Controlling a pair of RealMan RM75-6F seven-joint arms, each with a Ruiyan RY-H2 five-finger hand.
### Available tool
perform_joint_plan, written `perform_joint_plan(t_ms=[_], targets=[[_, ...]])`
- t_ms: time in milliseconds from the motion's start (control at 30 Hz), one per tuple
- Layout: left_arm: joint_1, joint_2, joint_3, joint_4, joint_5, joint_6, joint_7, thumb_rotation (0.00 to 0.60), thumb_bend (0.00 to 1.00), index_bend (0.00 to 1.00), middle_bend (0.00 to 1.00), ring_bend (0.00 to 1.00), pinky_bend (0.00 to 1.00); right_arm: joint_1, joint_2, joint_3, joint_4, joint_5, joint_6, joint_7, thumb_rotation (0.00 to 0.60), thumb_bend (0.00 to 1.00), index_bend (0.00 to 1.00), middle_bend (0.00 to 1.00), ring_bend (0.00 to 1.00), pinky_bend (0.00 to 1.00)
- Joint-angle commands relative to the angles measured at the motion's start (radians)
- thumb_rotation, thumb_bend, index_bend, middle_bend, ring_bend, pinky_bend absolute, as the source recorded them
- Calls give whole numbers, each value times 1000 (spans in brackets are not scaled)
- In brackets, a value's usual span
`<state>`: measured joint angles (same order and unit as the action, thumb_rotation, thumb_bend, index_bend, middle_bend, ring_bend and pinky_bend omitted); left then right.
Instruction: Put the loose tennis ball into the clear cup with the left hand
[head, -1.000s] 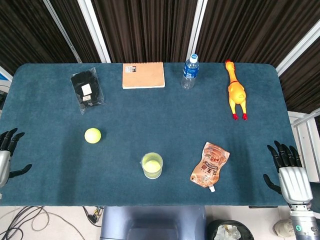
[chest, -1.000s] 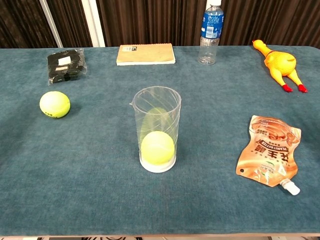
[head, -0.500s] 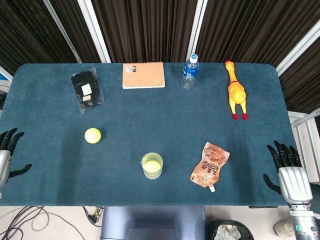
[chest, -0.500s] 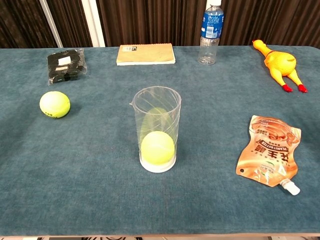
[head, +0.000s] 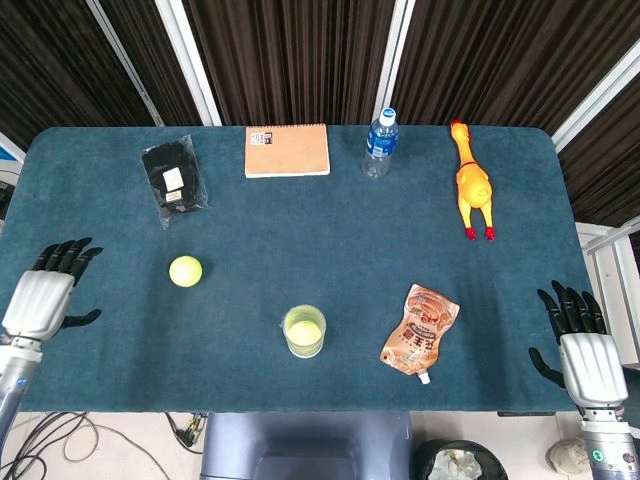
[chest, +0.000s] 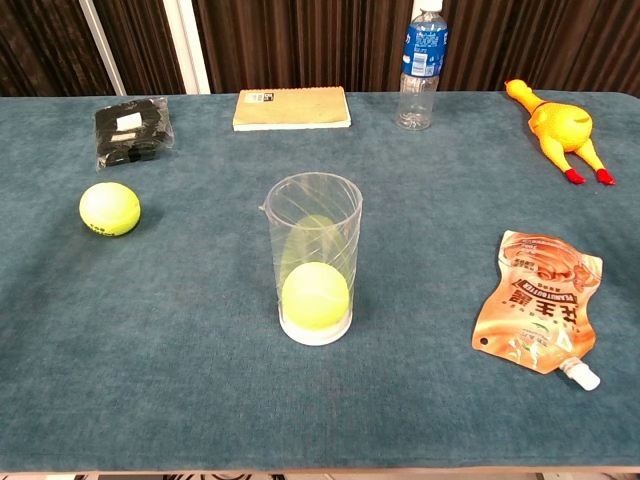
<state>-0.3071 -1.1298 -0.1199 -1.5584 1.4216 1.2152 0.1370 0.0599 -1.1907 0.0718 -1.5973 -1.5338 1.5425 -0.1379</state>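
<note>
The loose tennis ball lies on the blue table, left of centre. A clear cup stands upright near the front middle, with another tennis ball at its bottom. My left hand is over the table's left edge, open with fingers spread, well to the left of the loose ball and holding nothing. My right hand hangs open past the right front edge. Neither hand shows in the chest view.
At the back lie a black packet, a brown notebook, a water bottle and a yellow rubber chicken. An orange pouch lies right of the cup.
My left hand has moved in from the left edge, over the table toward the loose ball. The right hand, ball and cup stay put.
</note>
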Motion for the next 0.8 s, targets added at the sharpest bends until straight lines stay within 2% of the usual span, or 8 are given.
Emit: perform_joint_plan(t_ms=[33,400,800], targets=[[-52,10,-16,-17,-23,-68,31,600,39,162,71,75,125,0,-1,1,1,2,-1,-1,600,351,106,0,6,0],[-203,-25,-41,-18,-127,-285,128,600,38,162,71,74,134,1,-4,1,3,3,-4,-7,600,352,106,0,5,0],[-319,-182,-41,123,-252,-415,217,600,38,161,92,75,173,0,1,4,4,6,1,-2,600,352,106,0,5,0]])
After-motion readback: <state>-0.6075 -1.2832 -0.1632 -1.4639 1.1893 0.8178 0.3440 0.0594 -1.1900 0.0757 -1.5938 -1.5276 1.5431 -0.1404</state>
